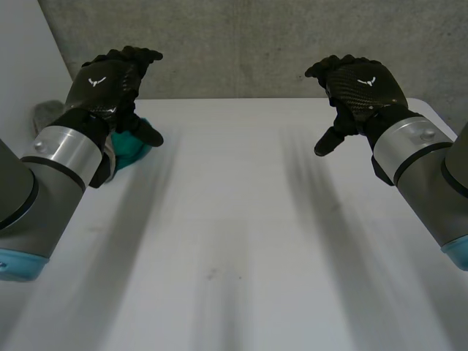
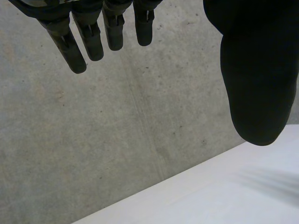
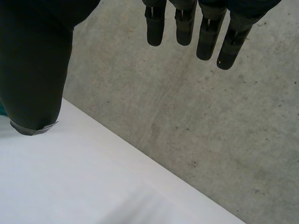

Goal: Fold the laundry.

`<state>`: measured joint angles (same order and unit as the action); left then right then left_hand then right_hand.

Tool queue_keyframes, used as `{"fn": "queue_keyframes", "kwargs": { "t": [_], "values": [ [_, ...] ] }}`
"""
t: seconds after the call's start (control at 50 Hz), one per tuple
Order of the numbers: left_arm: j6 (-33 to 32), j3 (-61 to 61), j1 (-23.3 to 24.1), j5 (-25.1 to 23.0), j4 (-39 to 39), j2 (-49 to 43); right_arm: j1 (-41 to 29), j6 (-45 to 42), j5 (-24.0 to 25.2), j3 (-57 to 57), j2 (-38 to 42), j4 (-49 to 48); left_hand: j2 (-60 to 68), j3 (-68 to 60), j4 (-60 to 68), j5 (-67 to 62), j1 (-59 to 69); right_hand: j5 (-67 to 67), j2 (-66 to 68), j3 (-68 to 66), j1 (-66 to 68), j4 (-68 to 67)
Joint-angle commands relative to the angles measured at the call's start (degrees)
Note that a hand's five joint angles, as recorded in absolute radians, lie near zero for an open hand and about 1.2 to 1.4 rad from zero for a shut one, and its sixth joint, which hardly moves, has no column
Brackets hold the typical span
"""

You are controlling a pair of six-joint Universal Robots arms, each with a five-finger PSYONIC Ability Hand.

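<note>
So we've got the white surface (image 1: pixel 241 241) taking up most of the head view, with a concrete wall (image 1: pixel 256 44) running behind its far edge. The left arm (image 1: pixel 44 175) comes in over the left edge and the right arm (image 1: pixel 424 168) over the right edge.

The left hand (image 1: pixel 110 80) hangs above the far left corner and the right hand (image 1: pixel 358 84) is up near the far right corner, well apart from each other. From the left wrist view, its fingers (image 2: pixel 91 42) are straight and spread off from the thumb (image 2: pixel 257 84), nothing in them. Same for the right: fingers (image 3: pixel 205 37) straight, thumb (image 3: pixel 32 70) wide, holding nothing.

The teal cloth (image 1: pixel 130 150) sits bunched at the far left corner, partly hidden behind the left hand and wrist. We can't tell if it touches the hand. There's also a grey lump (image 1: pixel 47 113) just past that corner. It looks like cloth, but we're not sure.
</note>
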<state>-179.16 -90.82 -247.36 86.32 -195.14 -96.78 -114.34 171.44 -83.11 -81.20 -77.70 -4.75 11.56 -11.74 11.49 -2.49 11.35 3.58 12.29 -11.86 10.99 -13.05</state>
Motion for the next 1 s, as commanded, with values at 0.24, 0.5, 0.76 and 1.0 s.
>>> {"fn": "queue_keyframes", "kwargs": {
  "t": [0.24, 0.5, 0.76, 1.0],
  "values": [
    [-22.01, 17.68, -14.02, -4.84, -1.12, -27.30, -0.01, -0.14, 0.14, -0.01, 0.62, 0.00, -0.17, 0.36, -0.10, 1.10, 0.04, -3.58, -2.29, 1.86, -0.99, 3.05],
    [-34.94, 34.47, -19.92, -11.09, -8.15, -48.93, -0.01, -1.81, 0.14, -0.18, 2.11, 0.00, 8.73, -8.55, 8.81, -7.80, 8.94, -3.58, -2.29, 1.86, -0.99, 3.05],
    [-40.04, 37.67, -20.10, -10.04, -10.25, -49.67, -0.01, -1.90, 0.14, -0.27, 2.64, -0.09, 68.44, -68.26, 68.51, -67.51, 68.65, -3.58, -2.29, 1.86, -0.99, 3.05],
    [-31.97, 15.96, -9.12, -3.35, -26.52, -21.38, -0.01, -1.98, 0.06, -0.18, 3.52, 0.00, 68.44, -68.26, 68.51, -67.51, 68.65, -3.58, -2.29, 1.86, -0.99, 3.05]
  ]
}}
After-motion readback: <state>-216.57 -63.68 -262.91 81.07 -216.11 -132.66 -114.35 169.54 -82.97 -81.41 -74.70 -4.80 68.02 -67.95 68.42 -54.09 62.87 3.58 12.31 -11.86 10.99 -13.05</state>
